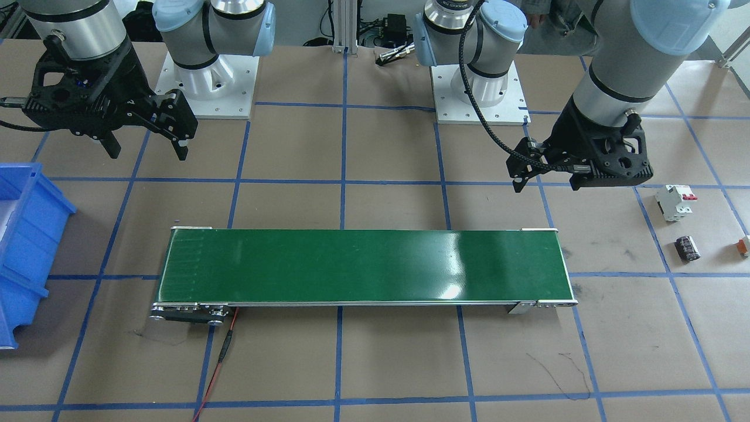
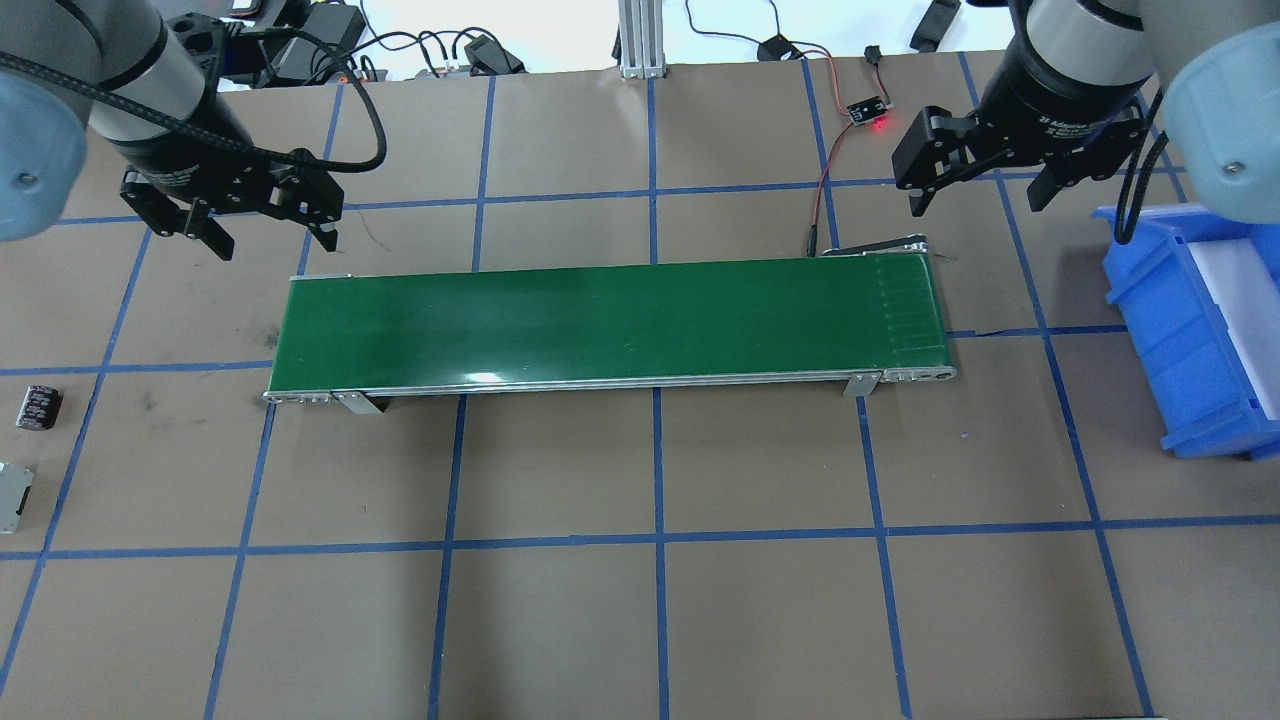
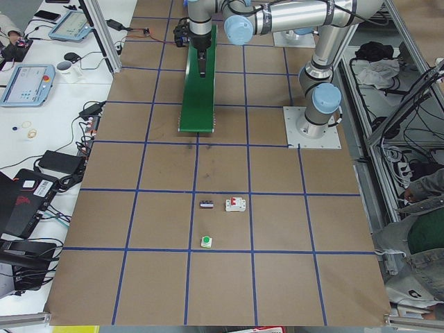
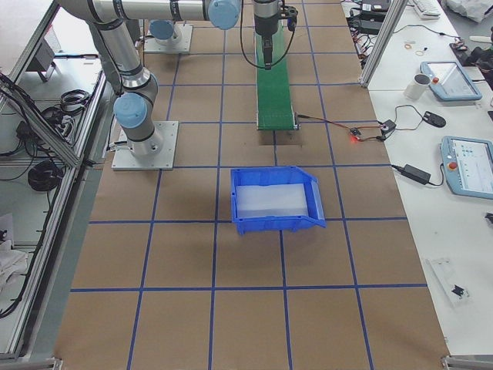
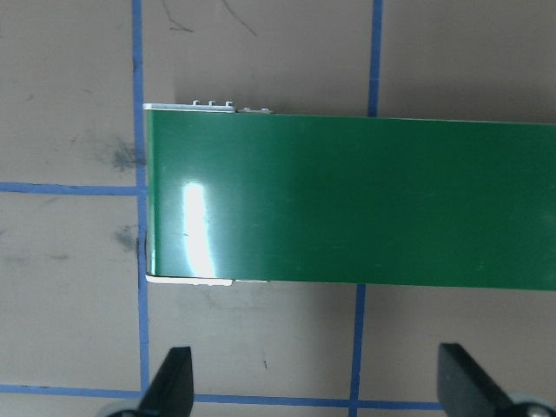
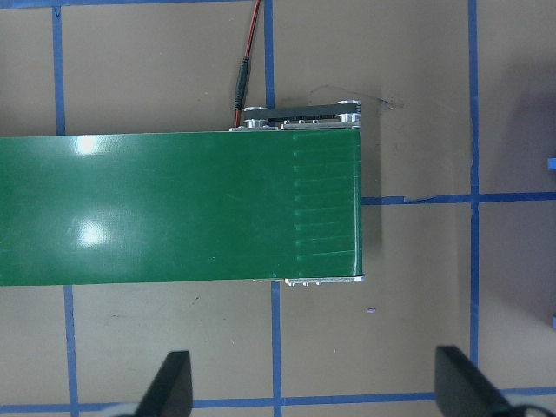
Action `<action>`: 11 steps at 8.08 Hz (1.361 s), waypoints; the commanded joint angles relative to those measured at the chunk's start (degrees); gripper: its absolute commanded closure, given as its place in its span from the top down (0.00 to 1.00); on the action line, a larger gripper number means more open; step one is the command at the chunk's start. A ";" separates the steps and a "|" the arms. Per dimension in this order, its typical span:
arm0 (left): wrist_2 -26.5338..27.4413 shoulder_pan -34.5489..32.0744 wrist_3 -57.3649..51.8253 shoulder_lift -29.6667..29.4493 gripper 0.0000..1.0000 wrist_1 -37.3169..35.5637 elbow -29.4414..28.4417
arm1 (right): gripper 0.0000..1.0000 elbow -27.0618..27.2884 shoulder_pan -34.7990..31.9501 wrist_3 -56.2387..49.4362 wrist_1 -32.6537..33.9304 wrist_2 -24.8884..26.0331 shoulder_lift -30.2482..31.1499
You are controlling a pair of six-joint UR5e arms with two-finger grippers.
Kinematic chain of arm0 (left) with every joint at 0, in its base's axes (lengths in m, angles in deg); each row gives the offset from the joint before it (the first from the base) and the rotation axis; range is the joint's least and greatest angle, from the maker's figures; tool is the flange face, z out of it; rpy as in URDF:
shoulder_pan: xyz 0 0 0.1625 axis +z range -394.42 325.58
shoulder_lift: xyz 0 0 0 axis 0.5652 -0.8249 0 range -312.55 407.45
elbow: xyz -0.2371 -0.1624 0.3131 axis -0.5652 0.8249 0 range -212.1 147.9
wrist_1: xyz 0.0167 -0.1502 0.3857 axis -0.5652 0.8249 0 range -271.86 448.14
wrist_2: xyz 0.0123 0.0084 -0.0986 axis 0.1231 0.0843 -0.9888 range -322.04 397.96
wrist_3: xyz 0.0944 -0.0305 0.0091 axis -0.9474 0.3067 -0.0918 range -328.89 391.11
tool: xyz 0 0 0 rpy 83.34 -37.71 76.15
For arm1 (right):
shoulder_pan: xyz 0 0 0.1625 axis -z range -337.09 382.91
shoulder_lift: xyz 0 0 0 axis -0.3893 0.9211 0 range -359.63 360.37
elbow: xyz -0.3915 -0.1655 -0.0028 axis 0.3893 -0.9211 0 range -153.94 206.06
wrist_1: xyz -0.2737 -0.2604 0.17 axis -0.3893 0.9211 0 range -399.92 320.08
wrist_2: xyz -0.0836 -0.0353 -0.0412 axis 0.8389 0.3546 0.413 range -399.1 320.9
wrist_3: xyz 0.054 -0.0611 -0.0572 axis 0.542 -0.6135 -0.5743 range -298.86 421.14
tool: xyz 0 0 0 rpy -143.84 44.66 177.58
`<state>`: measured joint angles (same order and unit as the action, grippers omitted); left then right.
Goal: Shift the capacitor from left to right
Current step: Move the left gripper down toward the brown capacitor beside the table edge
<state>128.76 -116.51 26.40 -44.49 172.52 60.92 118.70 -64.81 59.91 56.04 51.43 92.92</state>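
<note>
A brown paper surface (image 2: 640,600) ruled into squares by blue tape carries a long green conveyor belt (image 2: 610,320) across its middle. The capacitor (image 1: 687,247), a stubby black cylinder with pale markings, lies on its side on the surface out past the belt's left end, touched by nothing. Near it on the same patch of paper stand a white circuit breaker (image 1: 675,202) with red switches and a small orange-and-white part (image 1: 745,245), each apart from the capacitor. The left arm (image 2: 150,90) reaches in from the robot's left, and the left jaws hang in the air over the surface by the belt's left end, spread wide and holding nothing. In the left wrist camera two dark fingertips (image 5: 174,382) show at the bottom edge with bare paper between them and the belt's end above. The capacitor sits well apart from the left jaws, off to their outer side, farther toward the left end of the surface than the belt. The right arm (image 2: 1080,80) mirrors this at the other end: the right jaws hover by the belt's right end, also spread and holding nothing, much farther from the capacitor, with the whole belt between. A blue plastic bin (image 2: 1190,340) sits on the surface beyond the belt's right end.
</note>
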 commanded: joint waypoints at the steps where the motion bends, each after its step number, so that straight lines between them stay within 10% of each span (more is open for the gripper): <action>1: -0.09 12.32 -0.12 0.28 1.00 1.64 0.49 | 1.00 0.00 0.00 0.00 0.11 0.00 0.00; 8: 1.66 36.81 -5.64 -8.58 1.00 -10.64 1.11 | 1.00 0.00 0.00 0.00 0.46 0.00 0.00; 11: 4.11 38.67 -27.23 -13.32 1.00 -12.21 2.08 | 1.00 0.00 0.00 0.00 0.38 0.00 0.00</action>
<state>131.42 -78.90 9.80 -54.25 162.14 62.42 118.70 -64.80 59.91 56.45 51.43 92.93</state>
